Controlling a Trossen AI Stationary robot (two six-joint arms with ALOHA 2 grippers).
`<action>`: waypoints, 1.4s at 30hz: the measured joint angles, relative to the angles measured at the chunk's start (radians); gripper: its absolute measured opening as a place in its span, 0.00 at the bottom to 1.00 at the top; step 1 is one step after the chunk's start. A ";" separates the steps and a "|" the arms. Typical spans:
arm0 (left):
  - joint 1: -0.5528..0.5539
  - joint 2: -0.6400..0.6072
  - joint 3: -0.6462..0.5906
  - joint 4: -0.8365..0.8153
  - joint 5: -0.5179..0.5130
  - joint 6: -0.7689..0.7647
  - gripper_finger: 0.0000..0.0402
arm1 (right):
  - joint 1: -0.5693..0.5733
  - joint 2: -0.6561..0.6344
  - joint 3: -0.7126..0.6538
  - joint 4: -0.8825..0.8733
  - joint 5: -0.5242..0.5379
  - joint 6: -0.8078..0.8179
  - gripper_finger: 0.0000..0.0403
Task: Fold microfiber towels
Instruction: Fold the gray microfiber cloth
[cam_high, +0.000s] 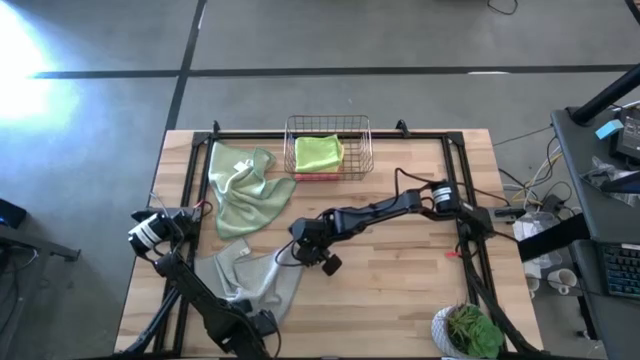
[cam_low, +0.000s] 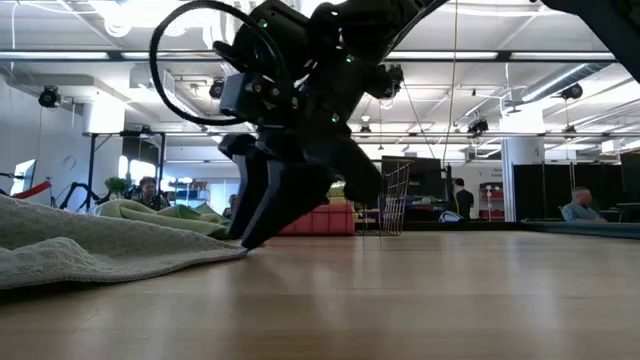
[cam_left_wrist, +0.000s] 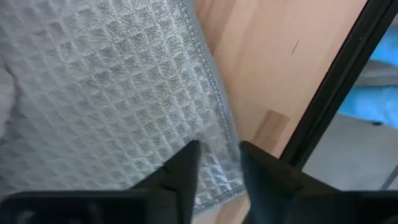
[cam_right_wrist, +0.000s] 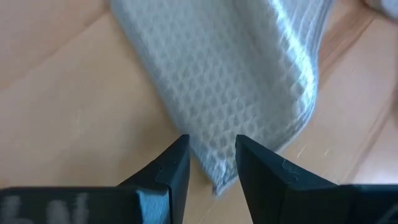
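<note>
Towels: the grey towel (cam_high: 250, 275) lay crumpled at the table's (cam_high: 400, 300) front left; the sage towel (cam_high: 245, 190) lay loose behind it.
Done: a lime towel (cam_high: 318, 152) sat folded in the basket (cam_high: 355, 160), or so it looked from above.
Left gripper (cam_left_wrist: 217, 165): jaws straddled the grey towel's hem, not visibly pinched.
Right gripper (cam_right_wrist: 211, 165): jaws apart over the towel's far corner, holding nothing.
Left to do: both loose towels needed folding; a pink one showed in the basket.
</note>
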 joint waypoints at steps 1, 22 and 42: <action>0.001 0.000 0.000 -0.001 0.000 0.015 0.21 | 0.000 0.007 0.005 0.004 0.000 0.007 0.30; 0.035 -0.054 -0.007 -0.217 -0.072 0.102 0.00 | -0.003 0.194 0.221 -0.266 -0.052 0.240 0.04; 0.113 -0.255 0.004 -0.405 -0.153 0.219 0.00 | 0.019 0.099 0.492 -0.816 -0.117 0.378 0.02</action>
